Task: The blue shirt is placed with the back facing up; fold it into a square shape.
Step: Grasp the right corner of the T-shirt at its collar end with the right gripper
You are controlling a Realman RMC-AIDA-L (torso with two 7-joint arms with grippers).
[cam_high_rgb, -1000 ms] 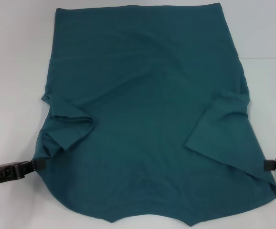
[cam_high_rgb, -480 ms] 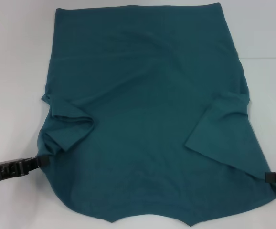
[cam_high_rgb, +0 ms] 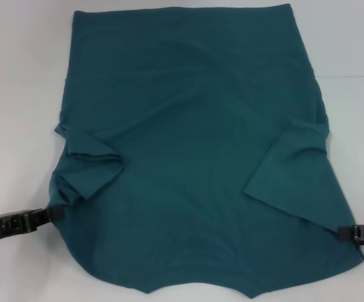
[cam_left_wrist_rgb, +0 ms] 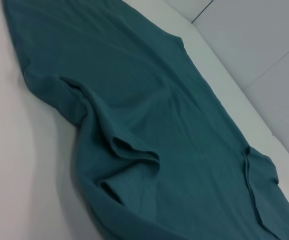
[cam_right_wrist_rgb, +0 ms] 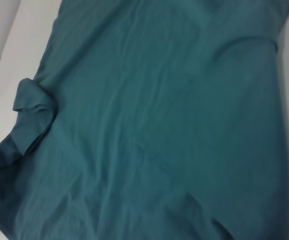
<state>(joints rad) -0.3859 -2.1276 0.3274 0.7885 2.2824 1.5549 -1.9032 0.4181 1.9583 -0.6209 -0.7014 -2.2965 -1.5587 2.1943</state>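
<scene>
1. Spread flat across the white table (cam_high_rgb: 18, 75), the blue shirt (cam_high_rgb: 194, 145), plain side up, hem at the far end, collar end nearest the robot.
2. Both sleeves folded inward over the body: left sleeve (cam_high_rgb: 91, 167) bunched and rumpled, right sleeve (cam_high_rgb: 289, 167) lying flatter as a neat angled flap.
3. At the left shoulder edge, the left gripper (cam_high_rgb: 55, 214), its tip touching the cloth right where the fabric puckers; clenched on the fabric.
4. At the right shoulder edge, the right gripper (cam_high_rgb: 344, 231), tip meeting the shirt's border; grip impossible to read.
5. From the left wrist view: the rumpled sleeve up close, a raised rolled fold with a shadowed pocket beneath, plus the far sleeve small in the distance. No fingers visible.
6. From the right wrist view: mostly smooth teal back panel with faint creases, the bunched left sleeve at the far side. No fingers here either.
7. Around the shirt: bare white tabletop, a thin seam line (cam_high_rgb: 352, 77) crossing it on the right.
</scene>
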